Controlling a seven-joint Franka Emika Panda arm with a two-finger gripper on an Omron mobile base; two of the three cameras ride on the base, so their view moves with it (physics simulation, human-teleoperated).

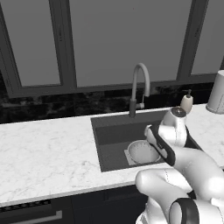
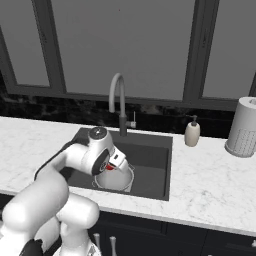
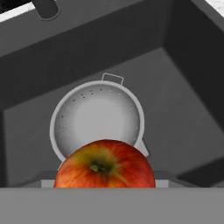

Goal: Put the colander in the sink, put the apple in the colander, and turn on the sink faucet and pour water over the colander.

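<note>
Carrying the small red-orange round apple (image 3: 105, 164) over the large dark grey rectangular recessed sink (image 1: 109, 133), the white arm's two-finger gripper (image 2: 111, 166) hangs just above the round silver-grey perforated metal colander (image 3: 97, 120). Colander sits upright on the sink floor, near side of the basin, empty inside, one small handle at its far rim. Step one looks done; apple drop is the step in hand.

Apple fills the bottom of the hand view, stem side up, directly in front of the colander bowl, so it is lined up for a release into it. In the right base view a bit of red shows at the hand, right over the colander rim.

Jaws: partly spread and clamped on the apple, judging by how close it sits to the camera; fingertips themselves show at either side of the fruit.

Tall grey metal gooseneck faucet (image 1: 139, 89) stands at the far edge of the sink on the white marble bench (image 1: 48, 153), no water running. Faucet step not yet done.
</note>
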